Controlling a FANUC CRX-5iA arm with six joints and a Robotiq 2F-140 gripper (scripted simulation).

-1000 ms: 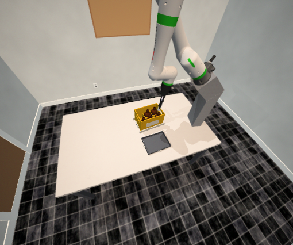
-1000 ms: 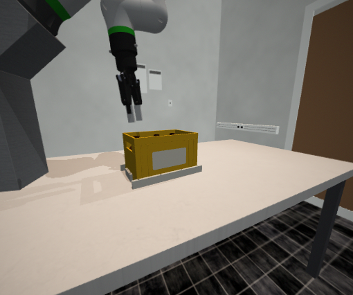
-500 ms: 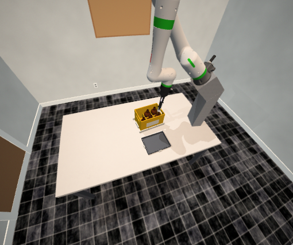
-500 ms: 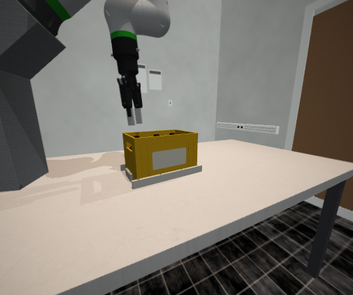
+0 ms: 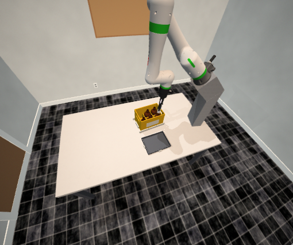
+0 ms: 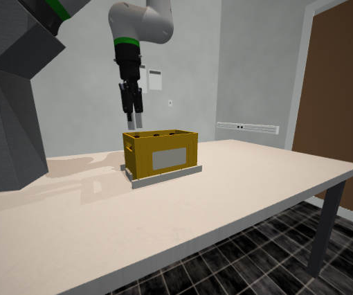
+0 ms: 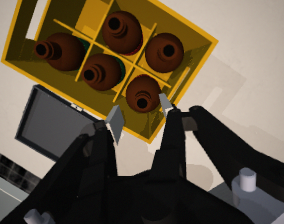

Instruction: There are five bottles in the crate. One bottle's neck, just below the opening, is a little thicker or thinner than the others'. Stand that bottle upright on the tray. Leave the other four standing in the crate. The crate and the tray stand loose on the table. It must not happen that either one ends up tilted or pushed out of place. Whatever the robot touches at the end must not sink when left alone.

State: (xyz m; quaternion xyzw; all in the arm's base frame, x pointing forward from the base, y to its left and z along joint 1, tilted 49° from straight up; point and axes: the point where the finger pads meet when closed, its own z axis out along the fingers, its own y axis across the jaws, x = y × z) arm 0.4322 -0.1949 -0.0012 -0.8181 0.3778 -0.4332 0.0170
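Only bottle (image 6: pixel 156 134) tops above crate (image 6: pixel 142 156) rim

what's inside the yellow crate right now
Five brown bottles stand in the yellow crate, in cells split by yellow dividers; one cell looks vacant. The wrist view shows their open tops and shoulders. Their lower bodies and the crate floor are covered. The gripper hovers above, holding nothing.

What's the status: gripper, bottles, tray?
Gripper part-open, holding nothing, above crate corner. Five bottles in crate, nearest under fingertips. Tray bare. Nothing in the way.
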